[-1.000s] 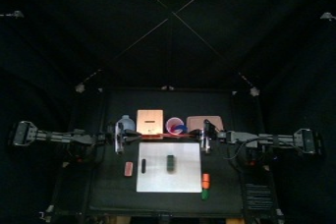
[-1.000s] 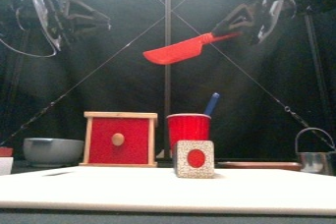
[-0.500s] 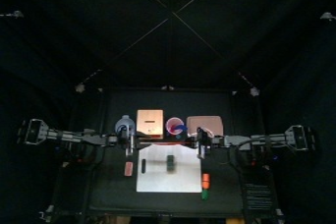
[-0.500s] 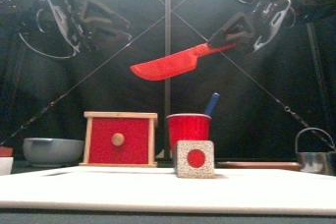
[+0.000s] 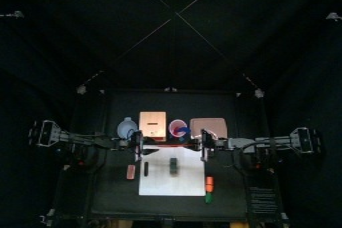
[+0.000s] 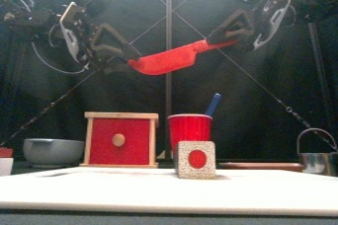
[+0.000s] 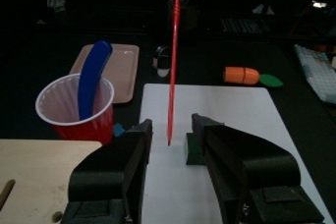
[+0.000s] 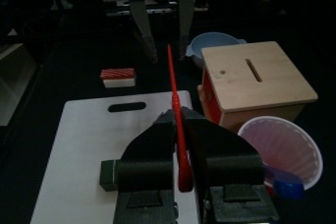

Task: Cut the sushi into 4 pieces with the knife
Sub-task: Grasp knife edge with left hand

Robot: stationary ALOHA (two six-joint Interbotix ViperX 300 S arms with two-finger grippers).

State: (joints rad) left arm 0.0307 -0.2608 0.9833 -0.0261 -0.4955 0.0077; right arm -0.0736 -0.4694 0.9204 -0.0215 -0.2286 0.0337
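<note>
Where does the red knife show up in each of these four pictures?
Top view: the red knife is a thin sliver at the white board's back edge.
Front view: knife in midair, centre.
Left wrist view: knife edge-on, a red line.
Right wrist view: knife held in the right gripper.
Shared landmark: red cup.

Red knife [image 6: 172, 58]. Red cup [image 6: 191, 130] with a blue knife [image 6: 211, 104]. The box [image 6: 121, 138] is pale wood with a red front. The sushi [image 6: 197, 159] end is speckled white around a red dot. White board [image 5: 187, 177], blue-grey bowl [image 6: 53, 151].
</note>
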